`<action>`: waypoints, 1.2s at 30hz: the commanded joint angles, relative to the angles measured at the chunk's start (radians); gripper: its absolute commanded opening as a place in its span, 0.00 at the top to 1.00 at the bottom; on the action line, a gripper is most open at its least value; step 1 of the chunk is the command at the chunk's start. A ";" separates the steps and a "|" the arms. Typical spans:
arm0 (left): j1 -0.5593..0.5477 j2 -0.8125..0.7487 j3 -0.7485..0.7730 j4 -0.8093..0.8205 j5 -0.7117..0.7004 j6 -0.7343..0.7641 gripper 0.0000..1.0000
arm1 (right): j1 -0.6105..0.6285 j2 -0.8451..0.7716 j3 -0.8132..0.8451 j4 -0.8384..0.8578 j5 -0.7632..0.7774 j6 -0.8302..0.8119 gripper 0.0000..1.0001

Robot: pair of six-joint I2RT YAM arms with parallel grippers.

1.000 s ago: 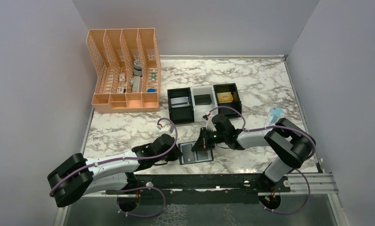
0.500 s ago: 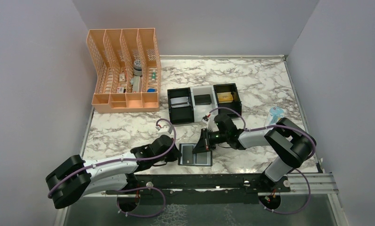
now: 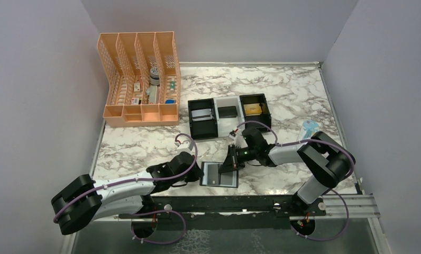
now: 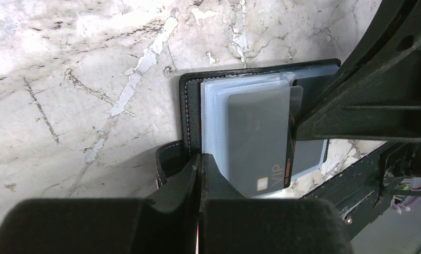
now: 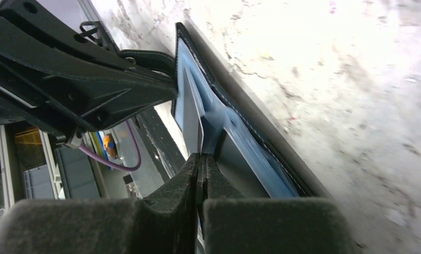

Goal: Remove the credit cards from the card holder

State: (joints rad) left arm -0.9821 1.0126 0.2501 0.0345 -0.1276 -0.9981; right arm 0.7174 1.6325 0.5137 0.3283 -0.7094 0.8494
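**Card pinched at the open holder**

The right claw has its two fingers pressed together on the near edge of a thin grey credit card. The card stands tilted up out of the blue-grey lining of the open black card holder, which lies on the marble bench. The left claw meets the holder's left end, and a purple cable hangs below it.

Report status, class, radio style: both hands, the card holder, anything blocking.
Left hand shut at the card holder's tab edge. Right hand shut on a dark grey credit card, partly out. Nothing seen blocking.
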 commanded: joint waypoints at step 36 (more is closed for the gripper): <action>-0.049 -0.049 0.142 -0.032 -0.102 0.004 0.21 | -0.080 0.069 0.075 -0.084 -0.016 -0.106 0.99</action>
State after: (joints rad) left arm -1.0275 0.9535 0.3698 -0.0376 -0.1688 -0.9699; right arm 0.6395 1.6962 0.5816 0.2344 -0.7662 0.7551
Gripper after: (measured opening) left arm 0.755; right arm 0.014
